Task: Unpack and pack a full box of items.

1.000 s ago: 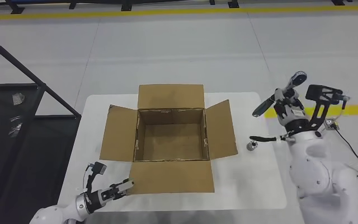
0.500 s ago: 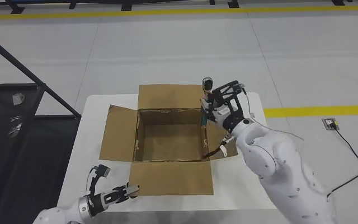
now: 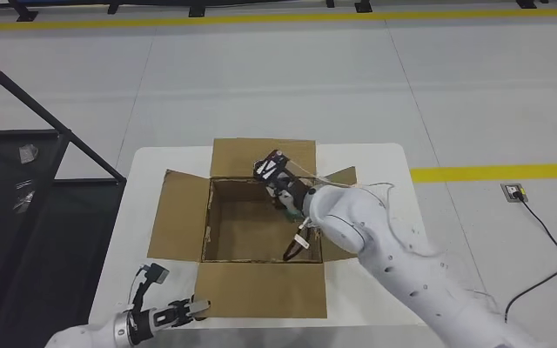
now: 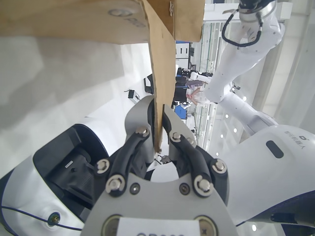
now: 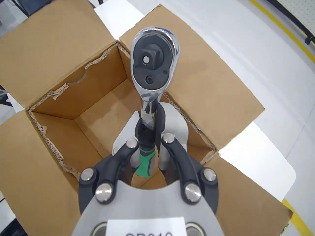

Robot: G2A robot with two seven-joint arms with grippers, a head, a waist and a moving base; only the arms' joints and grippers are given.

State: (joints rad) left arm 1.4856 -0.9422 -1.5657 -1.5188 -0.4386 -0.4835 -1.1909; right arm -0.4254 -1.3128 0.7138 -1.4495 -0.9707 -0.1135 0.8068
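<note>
From where I stand, the step in hand looks to be packing. The right end effector (image 5: 150,121) is pressed onto the green-and-black handle of a ratchet wrench (image 5: 153,60) and holds it over the open cardboard box (image 3: 252,224), at the far right part of the opening. The chrome head points ahead of the fingers toward a corner of the box. The left end effector (image 4: 158,116) pinches the outer edge of the near flap (image 3: 261,291) close to its left corner, and I think this grip serves to steady the box on the bench (image 3: 174,158). To do the step well, I would first bring the wrench more to the middle of the opening and then lower it with the handle nearly level. The fingers should open only when the tool is close to the bottom, so that the probably heavy head does not drop and dent the cardboard. The bottom shows bare cardboard, so there is wide room to lay the tool flat. The edges need more care: the far flap (image 3: 261,150) and the right flap (image 3: 350,177) lie just beside the wrist. The torn corrugated rim (image 5: 60,90) could also catch the head if the descent runs close to a wall. The left grip should not pull while the tool goes down, because the box may slide.
</note>
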